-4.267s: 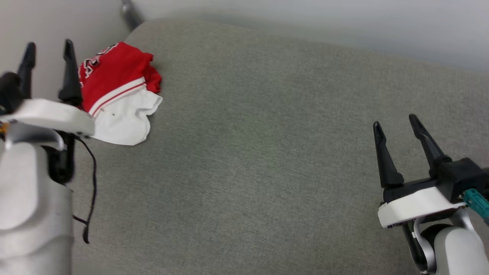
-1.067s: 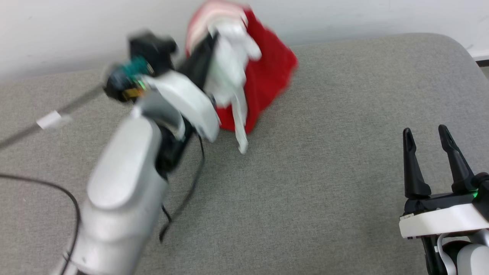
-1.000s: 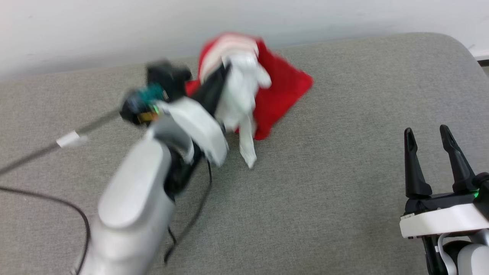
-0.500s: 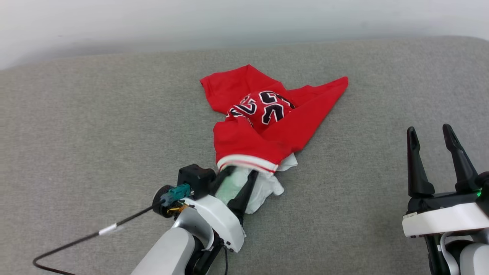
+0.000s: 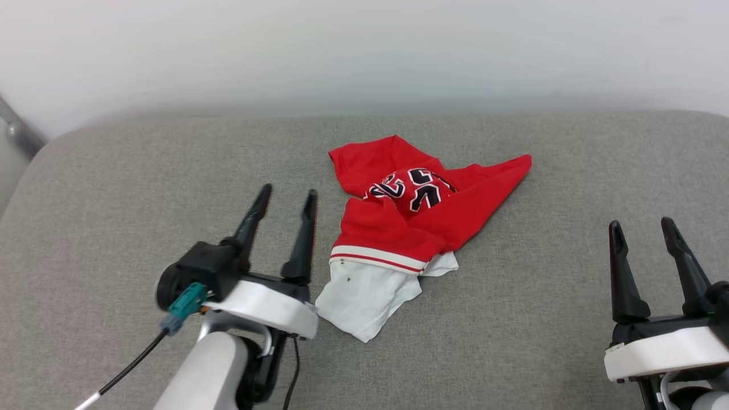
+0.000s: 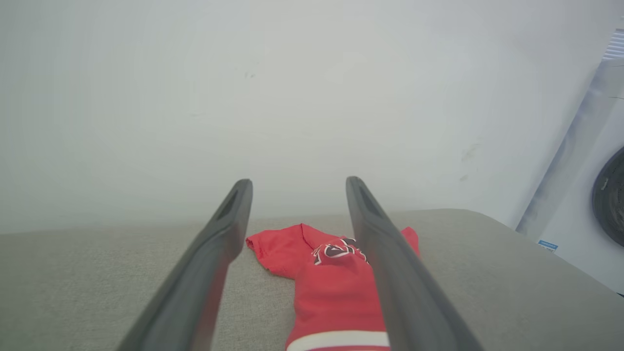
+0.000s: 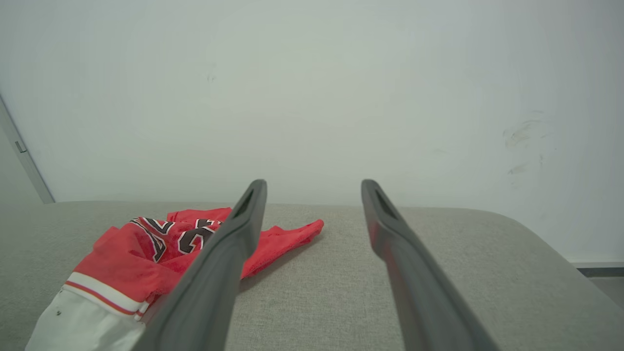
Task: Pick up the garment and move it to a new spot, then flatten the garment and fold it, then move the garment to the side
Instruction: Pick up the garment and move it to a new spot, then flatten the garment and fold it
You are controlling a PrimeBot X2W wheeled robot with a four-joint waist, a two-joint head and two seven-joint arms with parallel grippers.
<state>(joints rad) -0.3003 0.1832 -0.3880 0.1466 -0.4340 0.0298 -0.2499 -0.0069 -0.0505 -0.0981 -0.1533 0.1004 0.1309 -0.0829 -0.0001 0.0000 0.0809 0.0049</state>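
Observation:
The garment [image 5: 410, 228], a red jersey with a white sleeve, red-white striped trim and black white-outlined numbers, lies crumpled near the middle of the grey cushioned surface [image 5: 114, 188]. My left gripper [image 5: 287, 193] stands open just left of the white sleeve, apart from it, with nothing between its fingers. In the left wrist view the garment [image 6: 331, 273] lies ahead between the open fingers [image 6: 209, 263]. Far right, my right gripper [image 5: 641, 228] stands open and empty. From the right wrist, the garment [image 7: 146, 253] shows at the left.
A white wall [image 5: 364, 51] runs behind the cushion's far edge. A grey post [image 5: 20, 134] stands at the far left. A white machine with a dark round door [image 6: 599, 204] stands beyond the cushion's right end. A black cable [image 5: 131, 364] trails from my left wrist.
My left gripper carried the garment through the air, laid it on the cushion, opened and drew back to the left. The head camera shifted. The right gripper stayed open.

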